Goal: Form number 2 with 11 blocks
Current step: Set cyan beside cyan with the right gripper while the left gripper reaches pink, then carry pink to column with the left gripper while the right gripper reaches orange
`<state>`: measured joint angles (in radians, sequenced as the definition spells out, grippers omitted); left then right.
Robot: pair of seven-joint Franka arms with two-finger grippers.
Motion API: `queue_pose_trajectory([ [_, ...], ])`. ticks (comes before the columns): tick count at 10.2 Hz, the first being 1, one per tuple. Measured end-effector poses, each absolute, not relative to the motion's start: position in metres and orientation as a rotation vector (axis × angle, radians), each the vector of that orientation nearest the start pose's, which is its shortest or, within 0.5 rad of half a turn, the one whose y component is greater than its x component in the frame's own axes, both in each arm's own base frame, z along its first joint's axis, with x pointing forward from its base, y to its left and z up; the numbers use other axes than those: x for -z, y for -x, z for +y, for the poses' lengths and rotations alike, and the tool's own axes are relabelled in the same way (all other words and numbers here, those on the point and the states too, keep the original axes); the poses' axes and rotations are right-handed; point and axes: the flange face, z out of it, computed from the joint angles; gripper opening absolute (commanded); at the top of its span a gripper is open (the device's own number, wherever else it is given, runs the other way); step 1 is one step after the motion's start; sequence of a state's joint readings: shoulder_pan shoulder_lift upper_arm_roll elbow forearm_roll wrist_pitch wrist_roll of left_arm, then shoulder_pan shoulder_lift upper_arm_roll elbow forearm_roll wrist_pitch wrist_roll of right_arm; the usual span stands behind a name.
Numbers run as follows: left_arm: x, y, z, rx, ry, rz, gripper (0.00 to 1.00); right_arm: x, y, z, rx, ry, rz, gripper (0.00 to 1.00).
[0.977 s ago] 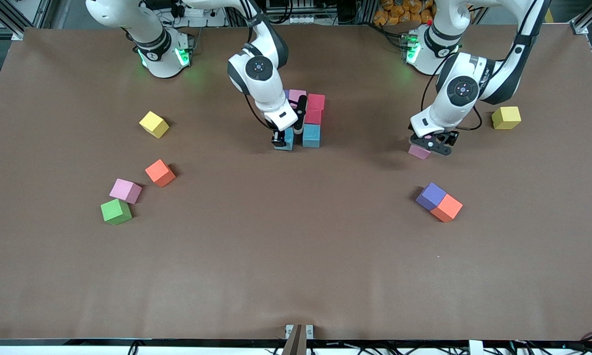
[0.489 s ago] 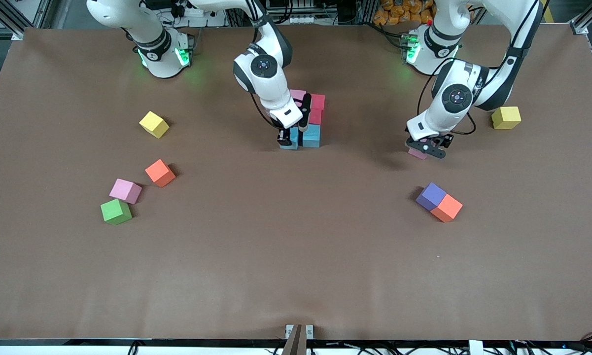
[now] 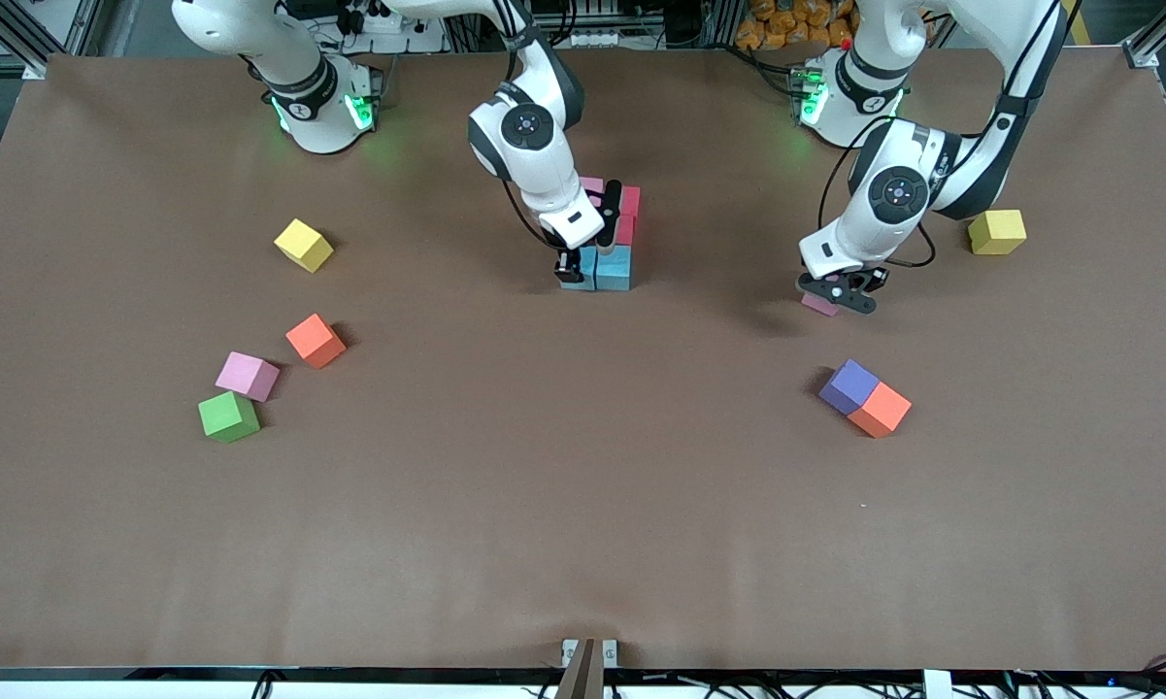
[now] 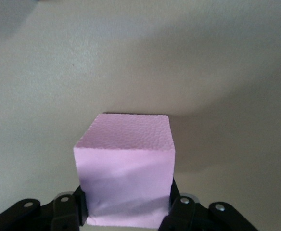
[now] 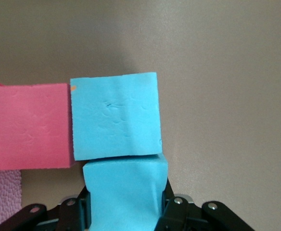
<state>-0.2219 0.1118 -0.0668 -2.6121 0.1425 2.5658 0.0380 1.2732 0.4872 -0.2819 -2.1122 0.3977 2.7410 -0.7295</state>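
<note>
Blocks of the number 2 [image 3: 610, 233] sit in a partial cluster at the table's middle, toward the robots' bases: pink and red cubes farther from the front camera, two light blue ones nearest it. The right gripper [image 3: 570, 275] is clamped on one light blue block [image 5: 124, 202], which touches the other light blue block [image 5: 115, 115] beside a red block [image 5: 29, 126]. The left gripper [image 3: 838, 291] grips a pink block [image 4: 125, 168] at the table surface, toward the left arm's end. Loose on the table [image 3: 583, 505] lie a purple block [image 3: 848, 385] touching an orange one [image 3: 880, 409], plus an orange [image 3: 315, 340], pink [image 3: 247, 376] and green block [image 3: 228, 416], and two yellow cubes [image 3: 303, 244], [image 3: 996, 232].
</note>
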Motion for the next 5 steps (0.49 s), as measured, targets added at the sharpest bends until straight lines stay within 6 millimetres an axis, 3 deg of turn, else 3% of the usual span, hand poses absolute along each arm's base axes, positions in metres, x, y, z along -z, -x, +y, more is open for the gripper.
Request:
queue_pose_trajectory([
  [1,-0.206,-0.406,-0.126,-0.204,2.995,0.664,0.19,-0.205,-0.335,0.489,0.263,2.323,-1.978,0.02],
  [2,-0.213,-0.411,-0.134,-0.182,3.015,0.649,0.19,-0.204,-0.335,0.49,0.27,2.322,-1.98,0.22],
  [3,-0.221,-0.414,-0.145,-0.175,3.032,0.642,0.19,-0.204,-0.334,0.49,0.271,2.322,-1.98,0.99],
  [5,-0.243,-0.425,-0.163,-0.2,3.047,0.637,0.2,-0.202,-0.335,0.489,0.271,2.327,-1.973,1.0],
])
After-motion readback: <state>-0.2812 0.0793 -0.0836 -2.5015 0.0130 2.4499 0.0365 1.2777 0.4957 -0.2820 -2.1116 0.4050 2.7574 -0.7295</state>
